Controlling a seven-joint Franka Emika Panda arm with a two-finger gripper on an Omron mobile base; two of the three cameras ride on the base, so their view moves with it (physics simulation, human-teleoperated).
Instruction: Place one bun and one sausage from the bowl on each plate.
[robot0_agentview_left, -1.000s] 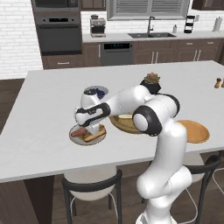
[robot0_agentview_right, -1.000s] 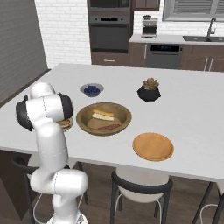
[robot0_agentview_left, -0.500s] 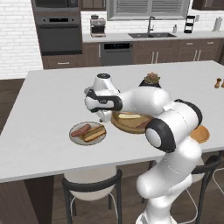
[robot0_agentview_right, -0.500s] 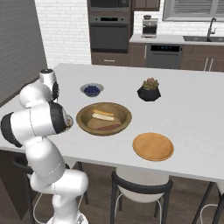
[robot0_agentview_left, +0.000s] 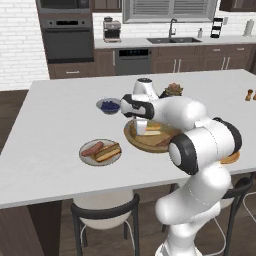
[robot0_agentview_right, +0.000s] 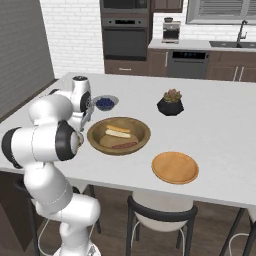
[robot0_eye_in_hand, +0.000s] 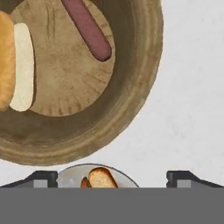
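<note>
On the white counter (robot0_agentview_right: 220, 125) we see a small grey bowl of dark berries (robot0_agentview_right: 105, 102) and, well to its right, a black pot with a plant (robot0_agentview_right: 170, 103). Two small shakers (robot0_agentview_left: 249, 94) stand near the counter's far right edge.

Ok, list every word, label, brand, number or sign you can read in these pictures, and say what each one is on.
None: no readable text anywhere.
The oven front and dishwasher panel carry no legible marks.
The coffee machine is too small to show a brand.
The wooden bowl, both plates and the small pot are plain.
</note>
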